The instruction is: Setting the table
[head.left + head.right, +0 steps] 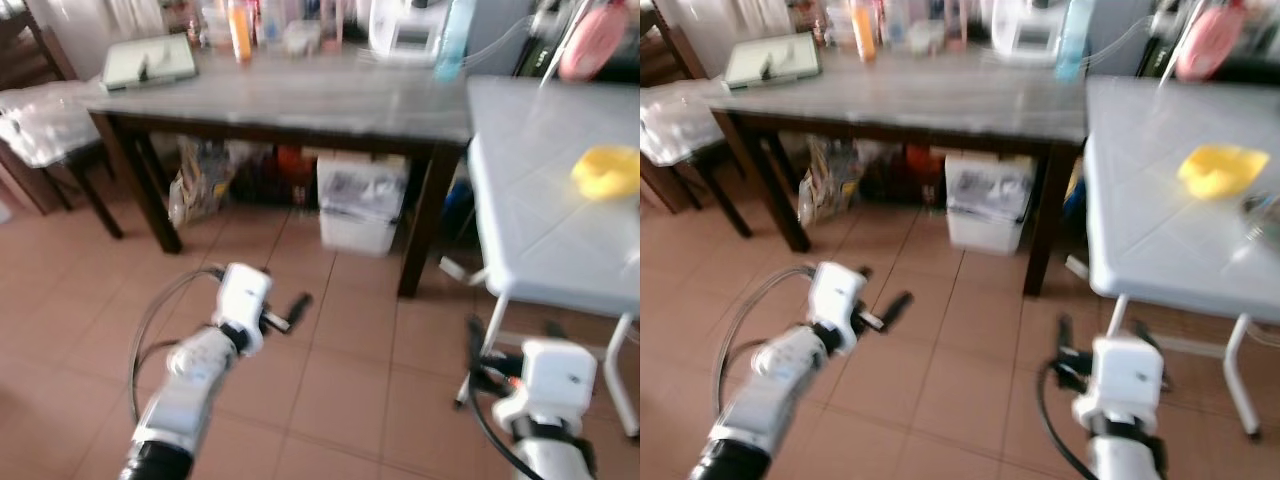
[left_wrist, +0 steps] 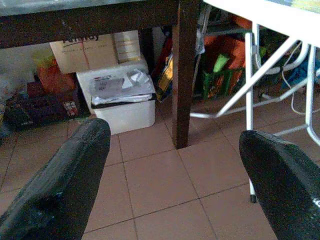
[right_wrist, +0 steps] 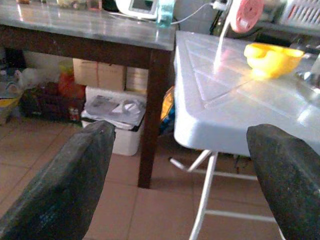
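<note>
While approaching on red-brown tiled floor (image 1: pixel 330 380), both arms held low and forward, well apart from either table. Left gripper (image 2: pixel 175 185) spread wide with nothing between its fingers; right gripper (image 3: pixel 185 185) likewise wide and empty.

Sitting on the white plastic folding table (image 3: pixel 220 115), over on the right of the view: a shallow yellow plastic bowl (image 3: pixel 271 58), probably the thing to set out. Likely light, stiff and unbreakable, though glossy and so a bit slippery; best pinched across the rim wall with one finger inside, one outside. Just beside it, something metallic, cut off by the frame edge and too blurred to name.

Standing alongside on the left: a dark wooden table with a grey top (image 1: pixel 300 100), crowded at the back with bottles and a white appliance, all smeared by motion blur. Underneath, a white lidded bin (image 2: pixel 125 102) and cardboard boxes. Contents of the bowl, if any, hidden from this angle.
</note>
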Available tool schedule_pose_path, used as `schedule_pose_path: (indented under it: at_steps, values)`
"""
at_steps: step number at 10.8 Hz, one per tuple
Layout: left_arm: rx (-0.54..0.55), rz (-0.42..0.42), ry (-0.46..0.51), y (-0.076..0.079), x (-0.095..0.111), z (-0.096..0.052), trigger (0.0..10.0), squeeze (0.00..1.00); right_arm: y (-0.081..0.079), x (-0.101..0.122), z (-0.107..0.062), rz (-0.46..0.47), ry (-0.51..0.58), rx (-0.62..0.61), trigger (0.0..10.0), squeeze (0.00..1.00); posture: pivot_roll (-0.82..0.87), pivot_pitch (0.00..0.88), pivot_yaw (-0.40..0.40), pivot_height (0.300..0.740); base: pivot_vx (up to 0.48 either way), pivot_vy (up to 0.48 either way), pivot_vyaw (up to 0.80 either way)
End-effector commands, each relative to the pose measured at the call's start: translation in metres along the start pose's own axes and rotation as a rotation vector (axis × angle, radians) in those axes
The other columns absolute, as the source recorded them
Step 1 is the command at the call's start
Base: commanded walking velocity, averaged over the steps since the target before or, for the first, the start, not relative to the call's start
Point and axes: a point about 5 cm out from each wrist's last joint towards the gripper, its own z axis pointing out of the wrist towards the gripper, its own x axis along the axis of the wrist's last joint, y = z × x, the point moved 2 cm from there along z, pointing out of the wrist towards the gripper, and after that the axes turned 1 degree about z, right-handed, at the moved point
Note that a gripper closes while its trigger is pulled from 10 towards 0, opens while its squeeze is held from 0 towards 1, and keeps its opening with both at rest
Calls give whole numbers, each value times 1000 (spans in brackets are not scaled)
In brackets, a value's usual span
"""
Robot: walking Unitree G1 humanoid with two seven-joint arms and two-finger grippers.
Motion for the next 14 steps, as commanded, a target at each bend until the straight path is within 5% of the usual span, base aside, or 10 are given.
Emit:
schedule_pose_path:
  at_steps: [1,5,11,14]
  values:
    - [20,7,-10,-7,-1,-4,10000,0,-4,2,1,7,3,10,10000,0,39,71,33,740,0,-360,0]
    - [11,19,34,-4,11,2,10000,0,6,23,4,-81,97,-47,10000,0,29,68,30,740,0,-359,0]
    - [39,41,88,-7,20,3,10000,0,36,23,-14,-112,57,-143,10000,0,-7,68,16,740,0,-359,0]
    - [17,36,91,-2,21,6,10000,0,36,21,-17,-117,41,-127,10000,0,-17,65,30,740,0,-441,0]
